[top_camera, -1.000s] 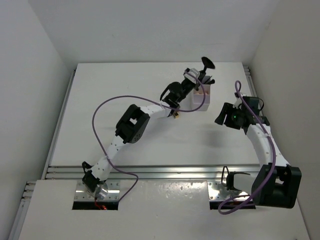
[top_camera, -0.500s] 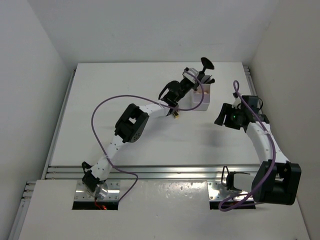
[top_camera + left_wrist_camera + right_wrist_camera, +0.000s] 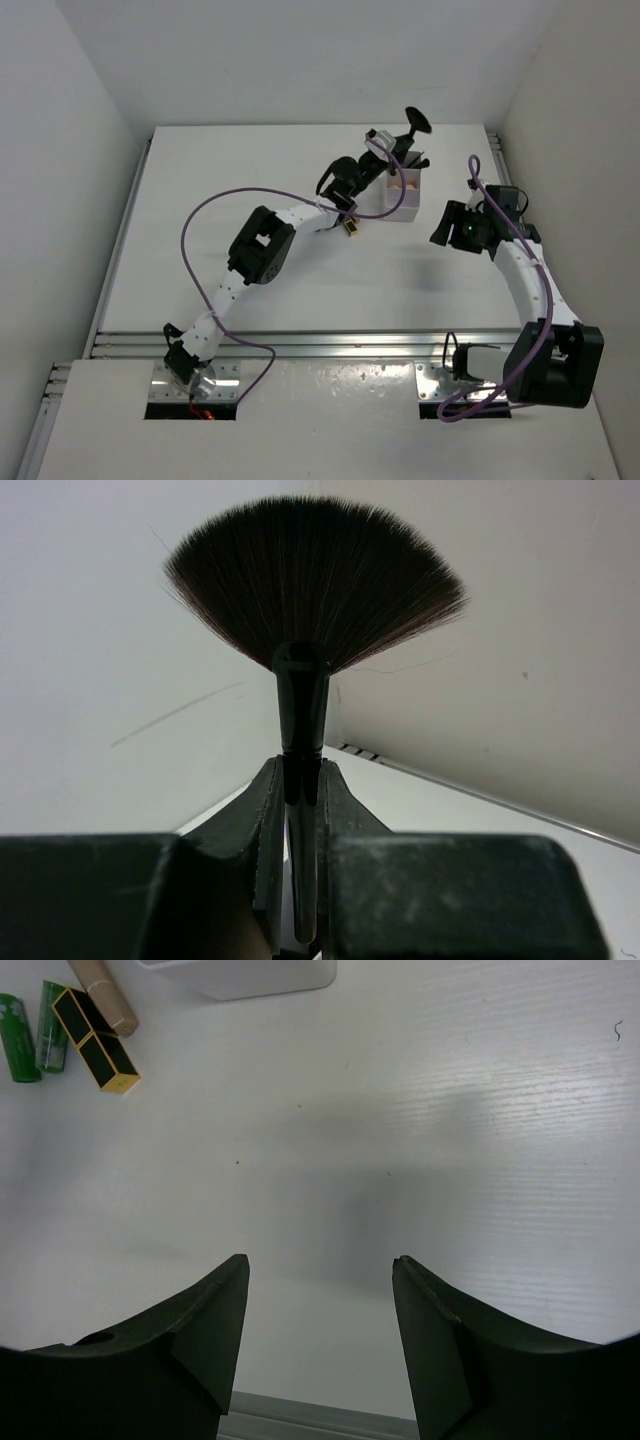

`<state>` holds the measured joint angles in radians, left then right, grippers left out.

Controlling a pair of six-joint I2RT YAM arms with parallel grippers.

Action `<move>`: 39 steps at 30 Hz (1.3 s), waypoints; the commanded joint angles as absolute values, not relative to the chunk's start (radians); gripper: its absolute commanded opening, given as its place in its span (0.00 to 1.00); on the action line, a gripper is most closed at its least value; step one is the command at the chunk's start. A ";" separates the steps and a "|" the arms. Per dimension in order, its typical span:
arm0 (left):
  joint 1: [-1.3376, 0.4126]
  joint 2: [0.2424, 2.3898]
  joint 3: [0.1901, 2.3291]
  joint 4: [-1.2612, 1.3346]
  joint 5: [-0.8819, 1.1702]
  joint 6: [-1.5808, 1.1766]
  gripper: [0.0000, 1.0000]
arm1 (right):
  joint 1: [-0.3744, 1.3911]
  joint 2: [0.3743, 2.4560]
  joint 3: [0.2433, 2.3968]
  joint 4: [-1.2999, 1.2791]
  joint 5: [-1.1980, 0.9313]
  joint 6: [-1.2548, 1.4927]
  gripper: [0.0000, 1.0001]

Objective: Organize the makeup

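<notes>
Up by the white box [image 3: 404, 203] at the far right, our left gripper [image 3: 300, 780] is clamped on the fan brush [image 3: 312, 580], bristles up; our right gripper [image 3: 318, 1285] hangs open, tubes [image 3: 97, 1040] lying beside the box

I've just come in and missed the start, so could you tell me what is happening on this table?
The left gripper is shut on the handle of a black fan brush, holding it by the far end of the white box. The right gripper hangs open over the table, holding nothing. A green tube, a black-gold tube and a tan tube lie loose near the box.
</notes>
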<state>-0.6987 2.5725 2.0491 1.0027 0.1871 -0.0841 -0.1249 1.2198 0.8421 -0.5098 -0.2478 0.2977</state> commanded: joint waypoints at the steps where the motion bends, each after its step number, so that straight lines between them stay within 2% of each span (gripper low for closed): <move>1: -0.692 2.563 2.124 1.068 0.180 -0.081 0.00 | -0.132 1.232 0.884 -0.503 -0.267 0.290 0.59; 8: -0.681 2.617 2.117 1.058 0.065 -0.074 0.00 | -0.132 1.282 0.910 -0.512 -0.281 0.272 0.59; 19: -0.681 2.632 2.105 1.014 0.091 -0.144 0.00 | -0.132 1.315 0.943 -0.518 -0.285 0.256 0.61; 22: -0.672 2.623 2.144 0.982 0.123 -0.144 0.20 | -0.132 1.318 0.954 -0.517 -0.288 0.253 0.68; 23: -0.672 2.612 2.160 0.971 0.123 -0.144 0.33 | -0.132 1.318 0.950 -0.515 -0.287 0.247 0.71; 25: -0.663 2.603 2.200 0.960 0.146 -0.144 0.47 | -0.130 1.316 0.956 -0.514 -0.284 0.247 0.73; 26: -0.663 2.594 2.210 0.947 0.146 -0.144 0.59 | -0.132 1.316 0.956 -0.511 -0.279 0.245 0.74; 27: -0.652 2.577 2.221 0.946 0.158 -0.134 0.64 | -0.129 1.321 0.960 -0.506 -0.278 0.244 0.74; 30: -0.631 2.528 2.235 0.907 0.185 -0.133 0.73 | -0.123 1.322 0.976 -0.494 -0.256 0.235 0.75; 35: -0.577 2.407 2.235 0.806 0.195 -0.133 0.75 | -0.052 1.336 1.037 -0.503 -0.189 0.172 0.75; 39: -0.536 2.258 2.178 0.566 0.082 -0.133 0.75 | 0.049 1.397 1.136 -0.543 -0.144 0.149 0.74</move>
